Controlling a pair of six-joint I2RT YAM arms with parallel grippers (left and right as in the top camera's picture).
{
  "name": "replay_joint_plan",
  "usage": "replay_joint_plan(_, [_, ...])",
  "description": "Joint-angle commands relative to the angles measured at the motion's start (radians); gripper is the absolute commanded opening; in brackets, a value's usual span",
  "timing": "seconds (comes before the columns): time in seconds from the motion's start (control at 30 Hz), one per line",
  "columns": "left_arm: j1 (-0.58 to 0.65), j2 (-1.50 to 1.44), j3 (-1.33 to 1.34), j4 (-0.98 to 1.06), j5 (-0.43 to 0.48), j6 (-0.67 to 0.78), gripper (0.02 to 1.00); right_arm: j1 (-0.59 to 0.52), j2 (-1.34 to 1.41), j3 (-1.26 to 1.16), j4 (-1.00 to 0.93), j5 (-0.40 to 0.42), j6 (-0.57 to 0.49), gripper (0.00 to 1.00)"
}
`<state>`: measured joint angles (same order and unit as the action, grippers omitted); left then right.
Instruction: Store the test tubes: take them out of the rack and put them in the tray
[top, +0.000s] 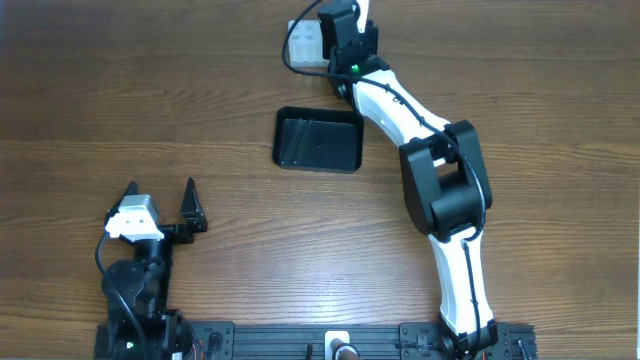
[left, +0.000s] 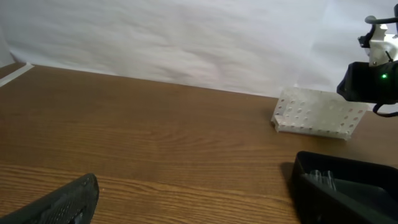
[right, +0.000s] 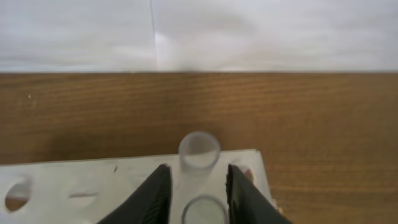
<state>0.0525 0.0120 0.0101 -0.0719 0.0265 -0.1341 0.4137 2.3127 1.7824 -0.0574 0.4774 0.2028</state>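
Clear transparent test tube (right: 199, 151) standing upright at the corner of the white perforated rack (right: 74, 180), your right gripper (right: 196, 169) spread on both sides of it without touching, black rectangular tray (top: 280, 140) near the rack, your left gripper (top: 161, 198) spread wide, well apart from both.

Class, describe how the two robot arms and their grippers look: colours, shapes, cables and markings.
The right arm has white links between bulky black joints, a green light near the wrist and a black cable beside it. The right gripper has black tapered fingers. The left arm is mostly black with a white wrist block and a looping black cable; the left gripper has pointed black fingers.
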Motion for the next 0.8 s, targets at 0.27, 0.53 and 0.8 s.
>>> replay_joint_plan(0.27, [-0.003,-0.007,-0.004,-0.005,-0.001,0.015,1.0,0.014,0.018,0.024,0.005,0.003,-0.026,0.176])
replay_joint_plan(0.53, [-0.003,-0.007,-0.005,-0.005,-0.001,0.015,0.998,0.014,0.018,0.024,0.005,0.003,-0.025,0.093])
replay_joint_plan(0.8, [-0.003,-0.007,-0.004,-0.005,-0.001,0.015,0.998,0.018,0.015,0.024,0.006,0.003,-0.025,0.082])
